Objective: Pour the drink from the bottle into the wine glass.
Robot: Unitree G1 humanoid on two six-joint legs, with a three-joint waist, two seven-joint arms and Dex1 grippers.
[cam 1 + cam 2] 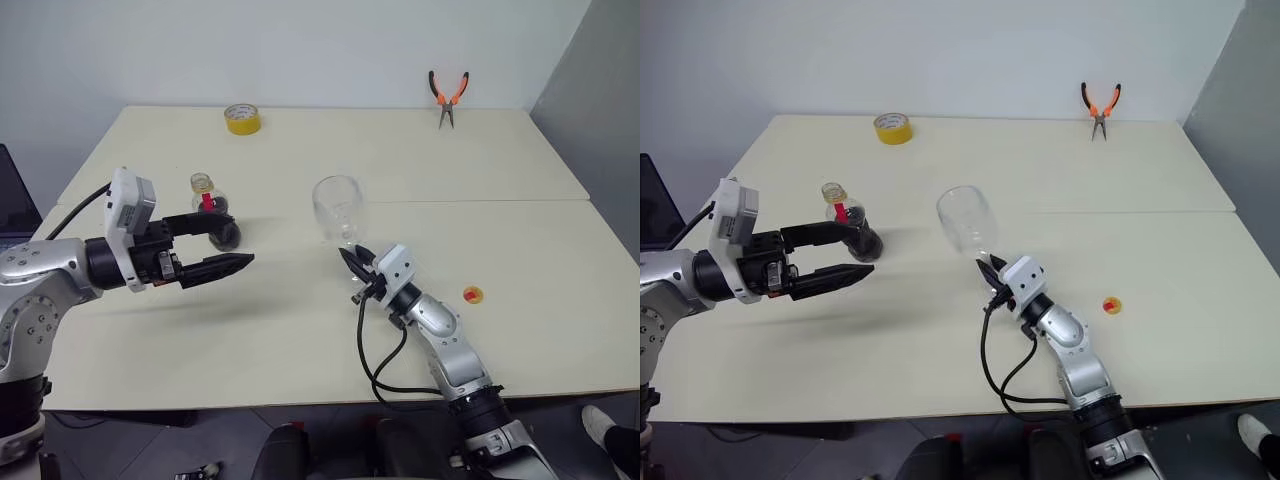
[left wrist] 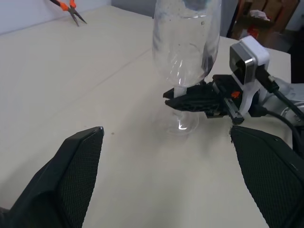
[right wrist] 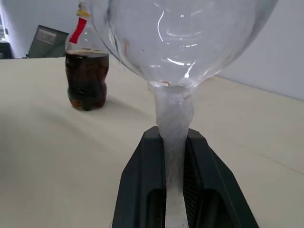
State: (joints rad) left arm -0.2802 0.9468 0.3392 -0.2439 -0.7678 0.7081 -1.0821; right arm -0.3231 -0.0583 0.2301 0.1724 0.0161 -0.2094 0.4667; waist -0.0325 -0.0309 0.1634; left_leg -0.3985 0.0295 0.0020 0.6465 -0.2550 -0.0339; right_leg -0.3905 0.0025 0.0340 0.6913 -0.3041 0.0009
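The bottle [image 1: 212, 213] stands upright on the table's left half, its lower part full of dark drink [image 3: 87, 76], with a red label near the neck. My left gripper [image 1: 240, 243] hovers open just in front of it; the bottle is not between its fingers [image 2: 71, 180]. The clear wine glass [image 1: 337, 207] is at the table's middle, empty, its foot [image 2: 183, 126] on the tabletop. My right gripper [image 1: 352, 258] is shut on the thin stem [image 3: 173, 123] just under the bowl.
A yellow tape roll [image 1: 243, 118] and orange-handled pliers [image 1: 448, 95] lie at the table's far edge. A small yellow round piece [image 1: 473, 294] lies right of my right arm. A dark laptop [image 1: 15, 205] sits off the left edge.
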